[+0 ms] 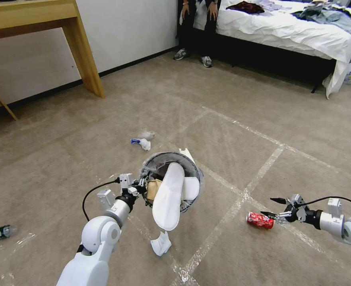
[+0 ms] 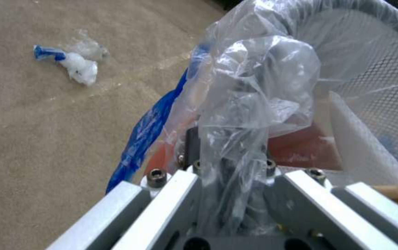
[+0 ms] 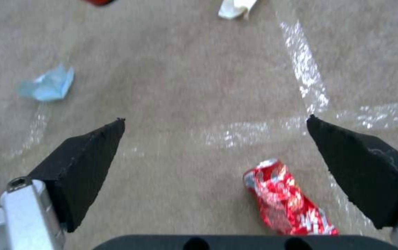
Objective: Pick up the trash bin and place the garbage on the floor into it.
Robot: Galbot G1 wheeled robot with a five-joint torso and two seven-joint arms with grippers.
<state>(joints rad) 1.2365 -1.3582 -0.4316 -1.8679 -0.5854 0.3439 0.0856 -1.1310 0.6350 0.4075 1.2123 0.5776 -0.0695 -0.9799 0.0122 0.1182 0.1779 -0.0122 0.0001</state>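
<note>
Trash bin (image 1: 171, 174) hangs off the carpet (image 1: 231, 119), left gripper (image 1: 141, 187) clamped on its bagged rim, slipper (image 1: 168, 196) poking out. Left wrist: plastic liner (image 2: 250, 86) bunched around the pinch. Right wrist: right gripper (image 3: 215, 121) spread wide over the crushed red can (image 3: 284, 198).

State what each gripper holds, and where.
Left gripper grips the grey-rimmed, plastic-lined trash bin at its rim. Right gripper is open, holding nothing, above the crushed red can.
</note>
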